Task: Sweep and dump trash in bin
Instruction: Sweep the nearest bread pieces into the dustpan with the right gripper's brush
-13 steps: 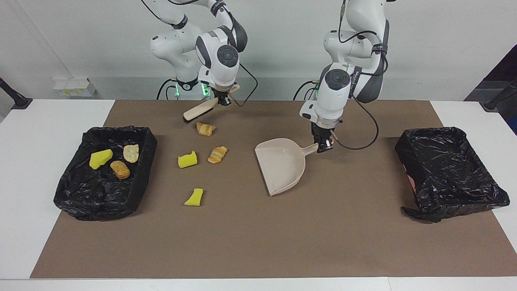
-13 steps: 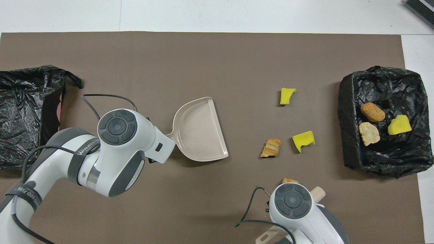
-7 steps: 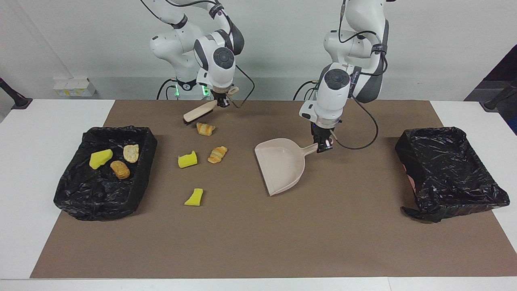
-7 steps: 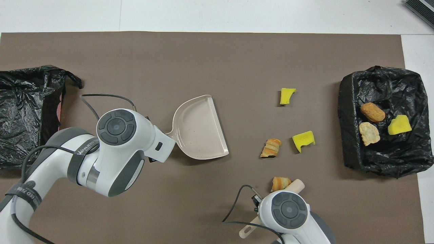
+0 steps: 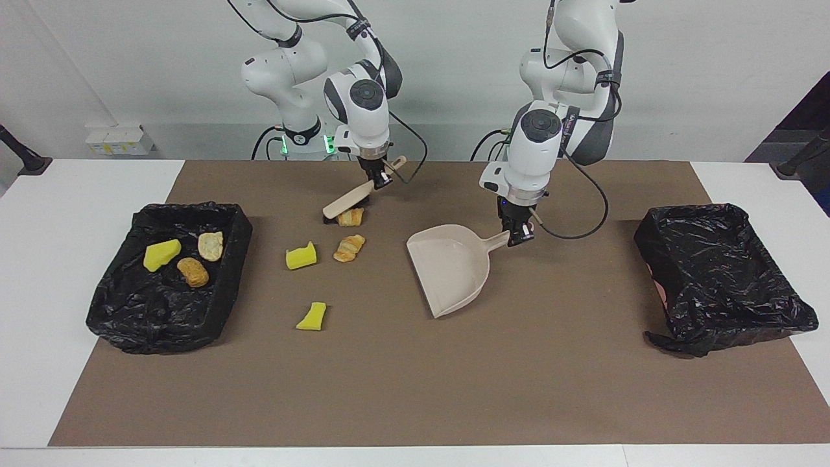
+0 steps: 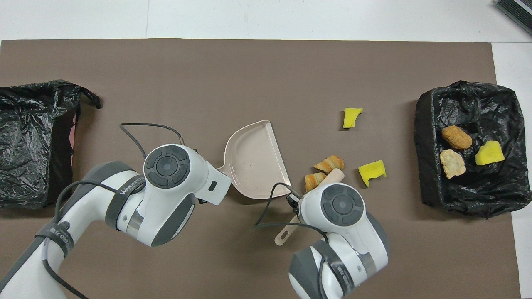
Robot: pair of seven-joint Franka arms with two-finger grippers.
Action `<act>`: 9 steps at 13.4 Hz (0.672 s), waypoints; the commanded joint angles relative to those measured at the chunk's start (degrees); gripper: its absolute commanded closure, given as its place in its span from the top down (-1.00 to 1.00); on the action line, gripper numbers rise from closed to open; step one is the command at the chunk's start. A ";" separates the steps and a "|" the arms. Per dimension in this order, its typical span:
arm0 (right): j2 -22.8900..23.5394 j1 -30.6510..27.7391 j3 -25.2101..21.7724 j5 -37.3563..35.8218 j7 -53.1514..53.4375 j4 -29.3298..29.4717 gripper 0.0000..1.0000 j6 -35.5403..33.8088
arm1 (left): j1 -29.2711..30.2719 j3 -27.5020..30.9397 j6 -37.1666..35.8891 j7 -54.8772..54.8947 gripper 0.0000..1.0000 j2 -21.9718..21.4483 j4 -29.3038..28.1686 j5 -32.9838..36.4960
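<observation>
My right gripper (image 5: pixel 380 179) is shut on the beige brush (image 5: pixel 343 202), which is tilted with its bristles down on the mat against a croissant (image 5: pixel 351 217). A second croissant (image 5: pixel 350 248) and a yellow chunk (image 5: pixel 301 257) lie just farther from the robots, and another yellow chunk (image 5: pixel 312 316) farther still. My left gripper (image 5: pixel 521 235) is shut on the handle of the beige dustpan (image 5: pixel 450 267), which rests on the mat with its mouth toward the trash. In the overhead view the croissants (image 6: pixel 329 162) lie beside the dustpan's (image 6: pixel 255 160) lip.
A black-lined bin (image 5: pixel 117 318) at the right arm's end holds a yellow chunk (image 5: pixel 162 254) and two bread pieces (image 5: pixel 210 246). A second black-lined bin (image 5: pixel 720 272) stands at the left arm's end. A brown mat (image 5: pixel 415 389) covers the table.
My right arm swung the brush down and toward the dustpan, pushing the croissant nearest the robots up beside the other one. The dustpan shifted slightly toward the trash.
</observation>
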 commanded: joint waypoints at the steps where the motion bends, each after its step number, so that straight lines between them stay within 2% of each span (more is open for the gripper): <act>1: 6.06 -4.06 0.33 0.89 -7.95 7.52 -1.00 -1.67 | -0.63 0.84 1.17 -1.16 -1.00 -0.83 -1.19 0.81; 5: 6.06 -2.94 0.77 0.89 -20.14 8.33 -1.00 -3.09 | -0.45 0.76 1.87 -1.43 -1.00 -0.74 -1.10 0.81; 9: 5.01 1.72 0.86 0.98 -33.71 8.32 -1.00 -3.09 | -0.98 0.76 1.61 -3.45 -1.00 -0.74 -1.01 0.81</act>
